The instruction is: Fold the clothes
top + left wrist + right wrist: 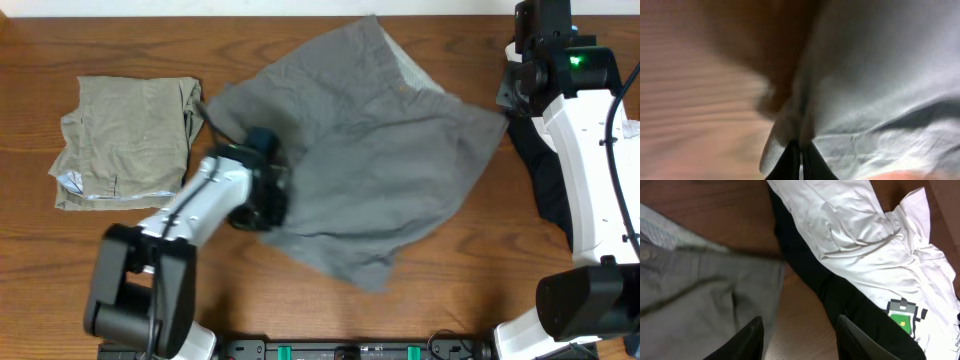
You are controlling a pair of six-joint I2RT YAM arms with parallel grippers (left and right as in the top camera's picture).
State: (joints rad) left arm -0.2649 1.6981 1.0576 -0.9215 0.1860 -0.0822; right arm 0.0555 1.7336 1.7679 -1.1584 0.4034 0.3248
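The overhead camera looks straight down on the whole counter [120,40] and both arms. The left wrist camera sits very close against the grey shorts [370,150], its picture blurred. The right wrist camera looks down past the right hand [800,320] at the shorts' edge and a white garment [865,240]. All three views share the shorts.

Even overhead light, left wrist view dim, blurred

Left arm [200,195]: extended from the near-left base toward the centre, wrist low. Left gripper [801,152]: fingers [791,162] pressed together, with a fold of the shorts [880,90] pinched between them.

Right arm [590,170]: extended along the right edge toward the far side. Right gripper [800,342]: fingers [747,340] partly open, nothing between them, held above the surface [800,310].
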